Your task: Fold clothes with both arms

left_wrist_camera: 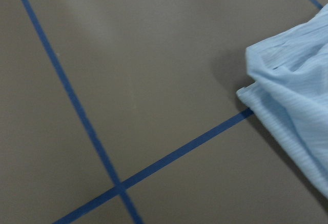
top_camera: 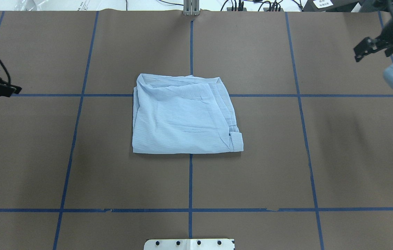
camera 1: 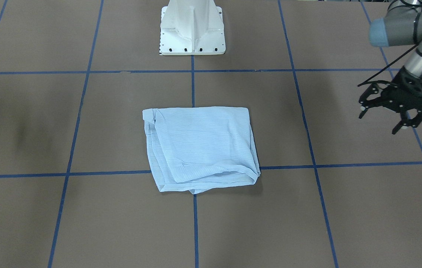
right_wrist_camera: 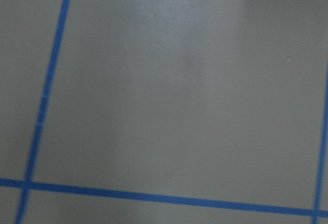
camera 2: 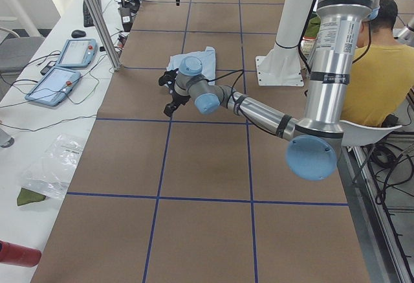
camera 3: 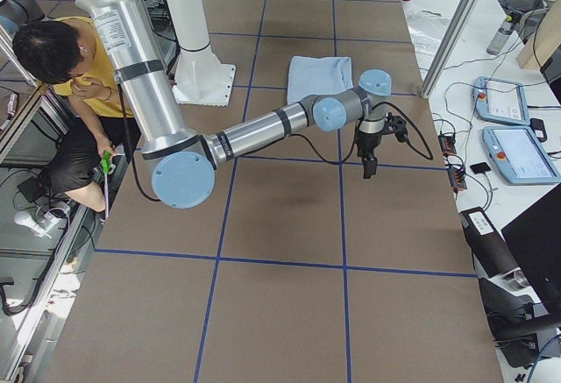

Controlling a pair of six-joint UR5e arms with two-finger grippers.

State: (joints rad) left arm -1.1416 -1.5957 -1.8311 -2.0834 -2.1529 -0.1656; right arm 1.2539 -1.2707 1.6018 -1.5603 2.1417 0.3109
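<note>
1. While it sits folded into a rough rectangle, the shirt (camera 1: 203,145) lies dead centre of frame.
2. Left gripper (camera 1: 380,121), right edge of the front view: spread wide, holding nothing.
3. Right gripper (top_camera: 364,48) (overhead, upper right corner): wide open.

Silver arms (camera 2: 259,110), blue caps (camera 2: 312,157), black claws (camera 1: 380,120)

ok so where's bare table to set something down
Bare table: the strip between shirt and pedestal base, and both flanks from the shirt out to the left gripper and right gripper. Only the centre is taken.
</note>
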